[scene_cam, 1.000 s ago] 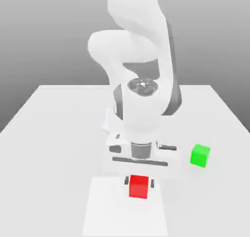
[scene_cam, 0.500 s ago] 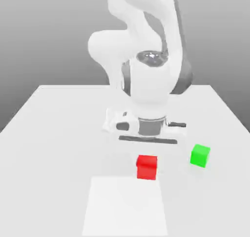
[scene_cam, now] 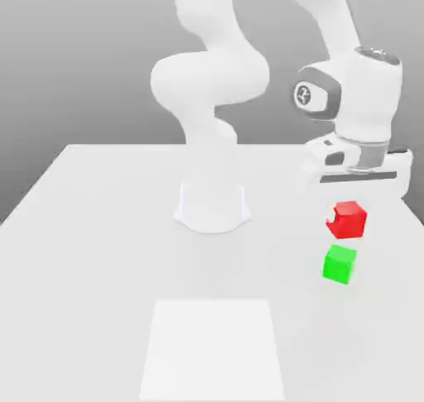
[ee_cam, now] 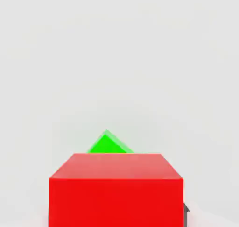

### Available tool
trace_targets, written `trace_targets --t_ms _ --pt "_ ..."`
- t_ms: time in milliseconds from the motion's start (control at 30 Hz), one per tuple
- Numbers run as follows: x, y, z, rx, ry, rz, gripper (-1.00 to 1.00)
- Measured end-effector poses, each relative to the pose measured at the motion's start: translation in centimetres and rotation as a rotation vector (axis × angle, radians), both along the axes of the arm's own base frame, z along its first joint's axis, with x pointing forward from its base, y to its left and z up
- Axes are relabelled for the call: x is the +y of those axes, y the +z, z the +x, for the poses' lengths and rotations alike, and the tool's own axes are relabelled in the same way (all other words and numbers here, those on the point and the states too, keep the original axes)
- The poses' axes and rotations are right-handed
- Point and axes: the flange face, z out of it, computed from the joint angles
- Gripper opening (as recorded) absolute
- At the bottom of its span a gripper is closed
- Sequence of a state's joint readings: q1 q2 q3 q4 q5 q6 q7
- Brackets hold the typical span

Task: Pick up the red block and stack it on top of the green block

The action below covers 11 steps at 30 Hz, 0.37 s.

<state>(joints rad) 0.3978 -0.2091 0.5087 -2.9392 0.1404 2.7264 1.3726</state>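
Observation:
The red block (scene_cam: 349,219) hangs in the air at the exterior view's right, with my gripper (scene_cam: 351,212) shut on it from above. Just below it, with a small gap between them, the green block (scene_cam: 339,264) rests on the white table (scene_cam: 99,243). In the hand view the red block (ee_cam: 115,189) is close in front of the camera, and one corner of the green block (ee_cam: 108,144) shows past its edge on the table beneath. A dark fingertip (ee_cam: 186,211) sits against the red block's side.
A paler white square patch (scene_cam: 214,348) marks the table near its front edge. The arm's white base (scene_cam: 212,202) stands at the table's middle back, to the left of the two blocks in the exterior view.
My gripper has lifted the red block off the front patch and carried it to the exterior view's right, to a spot above the green block. The green block has stayed put.

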Motion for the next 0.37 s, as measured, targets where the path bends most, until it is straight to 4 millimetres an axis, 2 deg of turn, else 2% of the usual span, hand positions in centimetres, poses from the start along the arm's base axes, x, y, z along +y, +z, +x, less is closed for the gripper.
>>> trace_targets --t_ms 333,367 --pt "0.2 -4.2 -0.4 0.008 0.007 0.028 -1.0" --pt "0.0 -4.5 -0.3 0.013 -0.003 0.039 1.0"
